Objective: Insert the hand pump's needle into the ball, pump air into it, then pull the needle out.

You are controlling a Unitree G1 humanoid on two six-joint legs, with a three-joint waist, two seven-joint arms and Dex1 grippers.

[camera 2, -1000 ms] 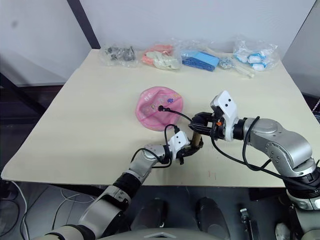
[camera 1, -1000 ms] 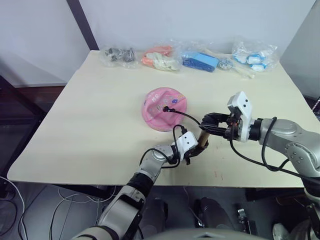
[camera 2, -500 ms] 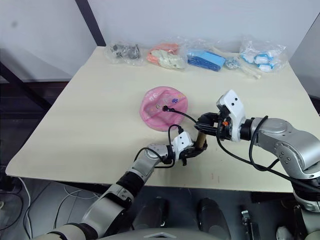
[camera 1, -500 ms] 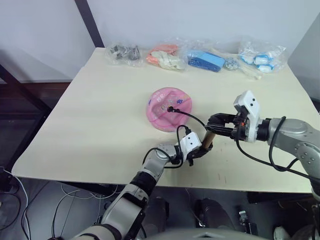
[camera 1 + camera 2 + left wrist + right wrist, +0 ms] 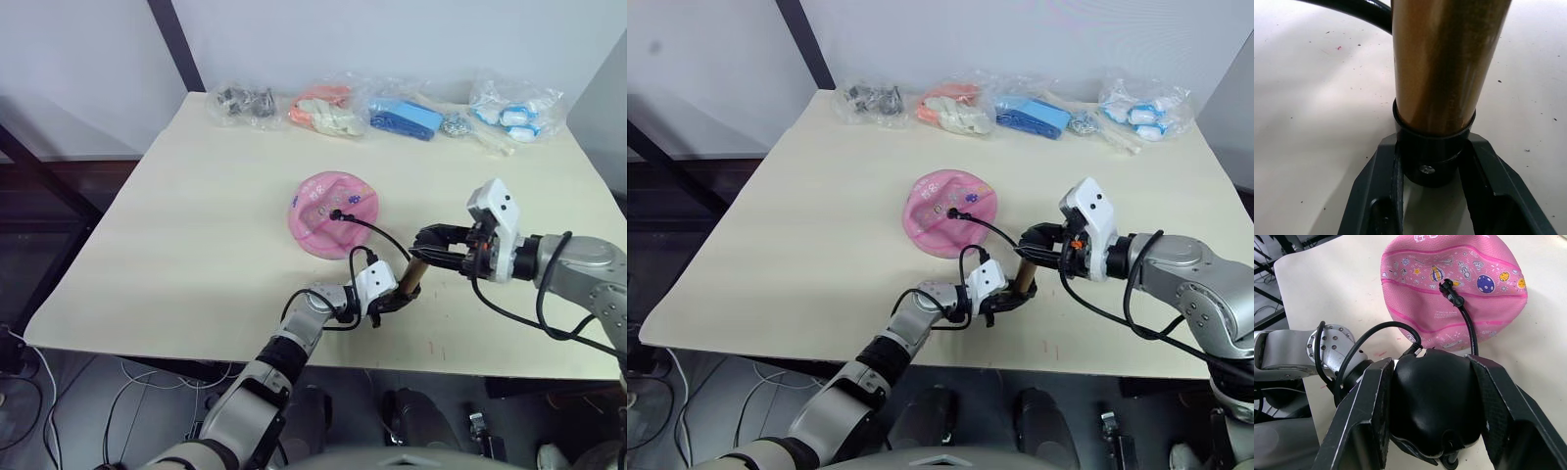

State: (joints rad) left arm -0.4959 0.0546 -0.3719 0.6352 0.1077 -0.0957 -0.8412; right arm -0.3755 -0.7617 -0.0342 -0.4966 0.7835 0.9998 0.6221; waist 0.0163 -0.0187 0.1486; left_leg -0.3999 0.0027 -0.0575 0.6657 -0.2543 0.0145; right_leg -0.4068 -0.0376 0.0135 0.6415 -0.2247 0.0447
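L gripper (image 5: 392,299) fingers clamp hand pump (image 5: 409,276) base; R gripper (image 5: 428,241) fingers hold T-handle. Needle (image 5: 1446,285) sits in ball (image 5: 330,211): pump w/ straight strokes, base steady.

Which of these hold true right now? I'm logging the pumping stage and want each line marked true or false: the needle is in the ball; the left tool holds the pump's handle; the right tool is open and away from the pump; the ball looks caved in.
1. The needle is in the ball. True.
2. The left tool holds the handle of the hand pump. False: it grips the black cap at the barrel's base.
3. The right tool is open and away from the pump. False: it is shut on the black handle.
4. The ball looks caved in. True.
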